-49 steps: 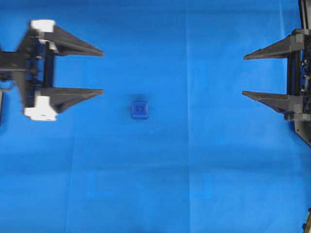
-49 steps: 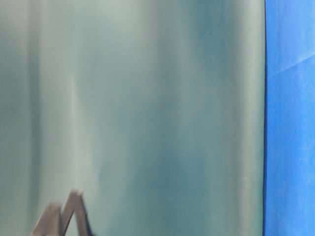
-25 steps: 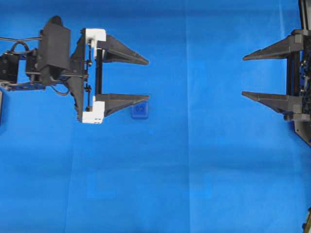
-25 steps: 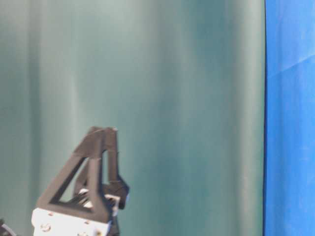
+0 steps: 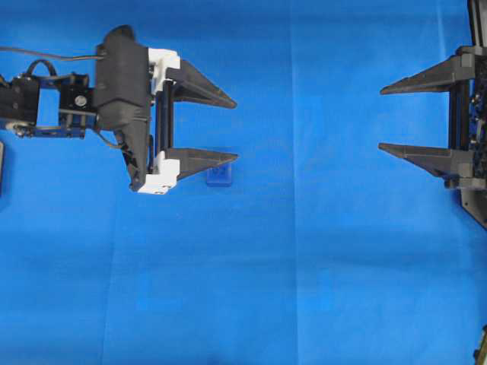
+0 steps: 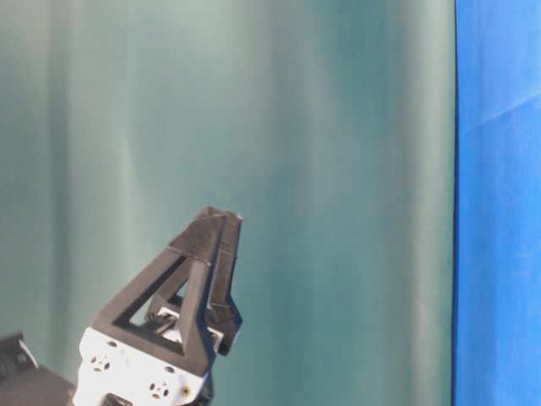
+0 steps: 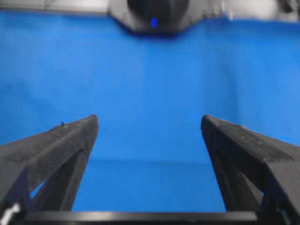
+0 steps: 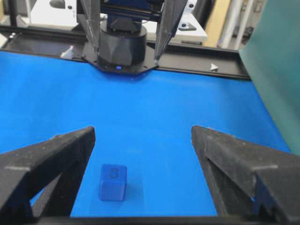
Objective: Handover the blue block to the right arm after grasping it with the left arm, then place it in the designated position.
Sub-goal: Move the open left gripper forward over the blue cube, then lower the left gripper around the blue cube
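The blue block point(image 5: 220, 176) rests on the blue cloth near the middle; the right wrist view has it at lower left point(image 8: 113, 182). My left gripper point(image 5: 236, 129), with white brackets, is open. Its lower finger point(image 5: 205, 159) overlaps the block's top edge, so the block lies outside the gap between the fingers. Only cloth lies between the fingers of the left gripper point(image 7: 149, 119) in its wrist view, and the block is out of view there. The table-level view has the left gripper point(image 6: 221, 218) at lower left. My right gripper point(image 5: 381, 118) waits open and empty at the far right point(image 8: 143, 129).
Blue cloth point(image 5: 304, 266) covers the table. A grey-green curtain point(image 6: 296, 169) fills most of the table-level view and stands at the right edge point(image 8: 276, 70) of the right wrist view. An arm base point(image 8: 119, 47) sits at the cloth's far end.
My left gripper has moved right from the left edge until its lower finger overlaps the block. It has stayed open. The block and the right arm have not moved.
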You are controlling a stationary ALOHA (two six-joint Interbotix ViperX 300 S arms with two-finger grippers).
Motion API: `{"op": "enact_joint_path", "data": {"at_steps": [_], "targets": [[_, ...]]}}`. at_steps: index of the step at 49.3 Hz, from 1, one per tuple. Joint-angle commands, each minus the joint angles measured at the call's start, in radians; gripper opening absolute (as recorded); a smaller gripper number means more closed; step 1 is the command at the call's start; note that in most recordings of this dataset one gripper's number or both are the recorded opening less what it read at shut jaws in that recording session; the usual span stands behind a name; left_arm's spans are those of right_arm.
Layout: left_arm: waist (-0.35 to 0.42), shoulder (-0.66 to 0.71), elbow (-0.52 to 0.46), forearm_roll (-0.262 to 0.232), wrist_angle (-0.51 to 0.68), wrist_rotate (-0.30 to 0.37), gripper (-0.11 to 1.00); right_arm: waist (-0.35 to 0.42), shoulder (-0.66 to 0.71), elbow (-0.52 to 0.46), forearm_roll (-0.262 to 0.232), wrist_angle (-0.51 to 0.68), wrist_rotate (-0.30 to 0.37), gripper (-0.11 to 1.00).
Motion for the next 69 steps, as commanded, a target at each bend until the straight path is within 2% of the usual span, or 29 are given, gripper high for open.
{"op": "enact_joint_path", "data": {"at_steps": [1,17,29,37,69], "targets": [[0.002,-0.012,-0.078,0.002,0.133,0.0,0.93,-0.002,0.005,-0.034,0.003,-0.005,0.002,0.97],[-0.002,0.058,-0.272,0.002,0.56,-0.003,0.93,-0.002,0.006,-0.035,0.003,-0.005,0.002,0.97],[-0.003,0.127,-0.388,0.002,0.769,0.0,0.93,-0.002,0.005,-0.037,0.003,-0.005,0.002,0.97],[-0.003,0.15,-0.423,0.003,0.816,0.005,0.93,-0.002,0.008,-0.037,0.003,-0.005,0.002,0.97],[-0.003,0.152,-0.422,0.003,0.816,-0.002,0.93,-0.002,0.011,-0.04,0.003,0.011,0.002,0.97]]}}
